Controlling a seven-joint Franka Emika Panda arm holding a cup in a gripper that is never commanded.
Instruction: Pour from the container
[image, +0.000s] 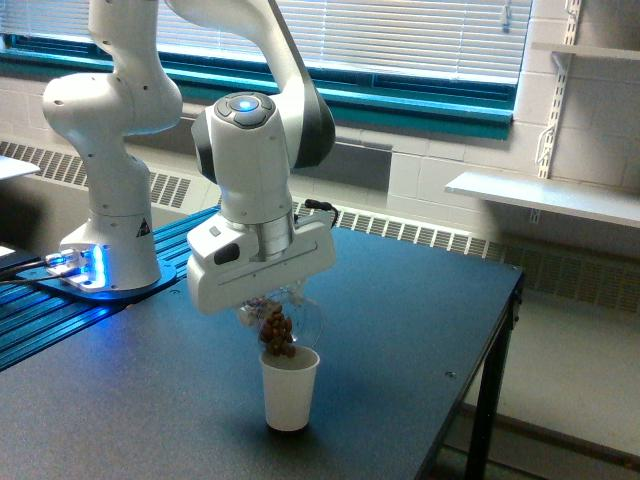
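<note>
Jar (285, 322) tipped just above cup (290, 390), nuts piled at mouth. Gripper (268, 305) clamped on jar. Probably light, slick, breakable; best gripped mid-wall.

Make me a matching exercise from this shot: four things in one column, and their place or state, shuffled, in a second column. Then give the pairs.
Things:
1. container
2. white paper cup
3. dark table
4. robot base

Places or states:
A. lit blue, at the exterior view's left
B. upright under the jar's mouth
C. tipped, brown pieces inside
D. bears the cup

Pairs: 1-C, 2-B, 3-D, 4-A
</note>
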